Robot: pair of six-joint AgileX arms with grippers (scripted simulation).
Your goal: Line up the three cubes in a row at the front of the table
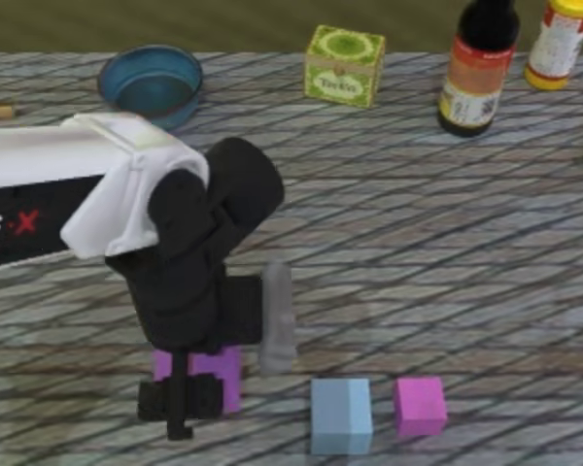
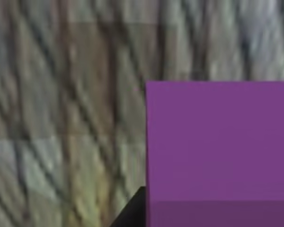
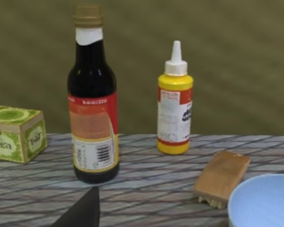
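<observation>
The large purple cube (image 1: 219, 374) sits near the table's (image 1: 447, 252) front edge, left of centre, half hidden under my left gripper (image 1: 180, 400). That gripper is shut on it: in the left wrist view a black fingertip (image 2: 135, 210) presses against the side of the purple cube (image 2: 217, 146). To its right, the light blue cube (image 1: 340, 416) and the small pink cube (image 1: 420, 405) stand side by side at the front. My right arm is out of the top view. Only one dark fingertip (image 3: 85, 210) shows in its wrist view.
Along the back edge stand a blue bowl (image 1: 151, 83), a green tea box (image 1: 344, 65), a dark sauce bottle (image 1: 478, 68) and a yellow squeeze bottle (image 1: 561, 39). A wooden brush (image 3: 222, 177) and a pale bowl rim (image 3: 260, 203) lie near the right gripper.
</observation>
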